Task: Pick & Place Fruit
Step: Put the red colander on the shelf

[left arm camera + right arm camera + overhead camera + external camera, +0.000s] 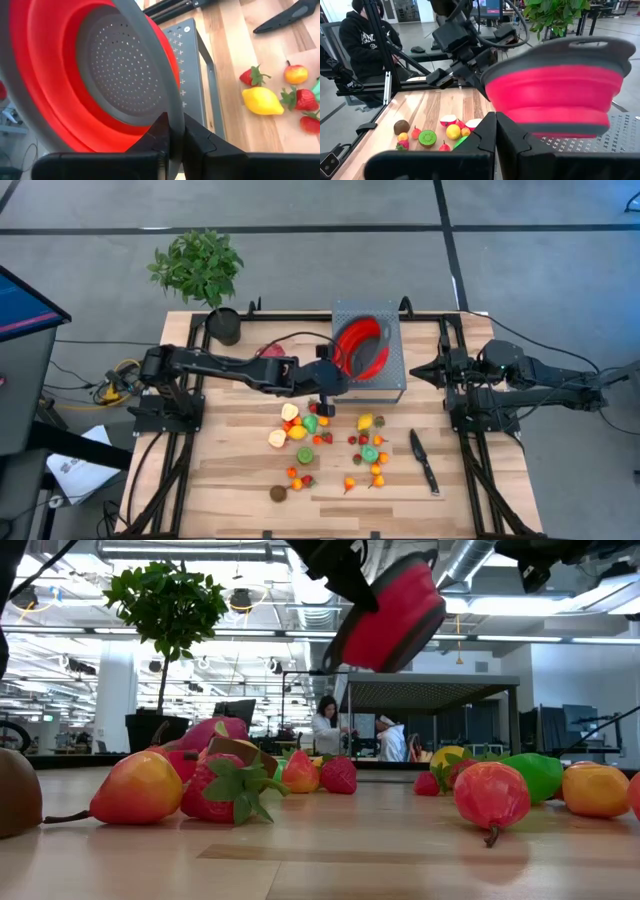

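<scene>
Closest to the low camera, a rounded brown fruit (18, 792) sits on the pale wooden table (330, 850), with a glossy orange-red pear-shaped fruit (137, 788) and a knobbly strawberry (222, 790) with limp green leaves just beside it. Farther along lie a smooth red fruit with a short stem (491, 794), a green one (535, 775) and an orange one (596, 789).

From above, the toy fruits (330, 440) are scattered in a loose cluster across the middle of the planked tabletop, none in the bowl. A larger pink-red dragon fruit (272, 352) lies behind the left arm, near the potted plant (205, 275). A black-handled knife (424, 461) rests flat at the right of the cluster.

The left gripper (333, 364) has its fingers pinched together on the grey rim of the round red colander bowl (362, 348), whose perforated grey inside shows in the wrist view. It holds the bowl tilted on edge in the air above a grey perforated metal stand (388, 375).

The right gripper (418, 371) waits at the table's right side, fingers pressed together and holding nothing.
</scene>
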Action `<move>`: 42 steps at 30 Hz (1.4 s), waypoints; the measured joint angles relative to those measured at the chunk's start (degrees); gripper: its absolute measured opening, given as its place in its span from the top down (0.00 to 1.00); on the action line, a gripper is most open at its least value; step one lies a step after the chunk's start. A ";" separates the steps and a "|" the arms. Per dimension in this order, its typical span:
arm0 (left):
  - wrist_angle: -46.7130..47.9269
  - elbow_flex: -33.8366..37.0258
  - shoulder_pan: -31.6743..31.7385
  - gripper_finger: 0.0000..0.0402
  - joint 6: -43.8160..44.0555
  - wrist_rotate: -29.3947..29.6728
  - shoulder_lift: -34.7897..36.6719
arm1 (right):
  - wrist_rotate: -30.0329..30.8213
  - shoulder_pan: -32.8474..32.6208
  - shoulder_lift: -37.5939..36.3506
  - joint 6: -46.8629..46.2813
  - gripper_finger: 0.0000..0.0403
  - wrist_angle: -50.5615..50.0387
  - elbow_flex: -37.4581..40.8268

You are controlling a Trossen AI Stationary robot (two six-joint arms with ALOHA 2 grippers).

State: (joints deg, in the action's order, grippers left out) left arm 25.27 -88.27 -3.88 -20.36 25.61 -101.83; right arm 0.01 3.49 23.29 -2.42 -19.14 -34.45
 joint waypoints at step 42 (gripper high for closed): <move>-13.08 -0.02 -1.03 0.68 -0.36 2.59 2.21 | -0.02 -0.02 0.00 -0.04 1.00 -0.15 0.01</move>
State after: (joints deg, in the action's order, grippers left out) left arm 12.19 -88.29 -4.91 -20.72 28.19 -99.61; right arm -0.01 3.47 23.29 -2.46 -19.29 -34.44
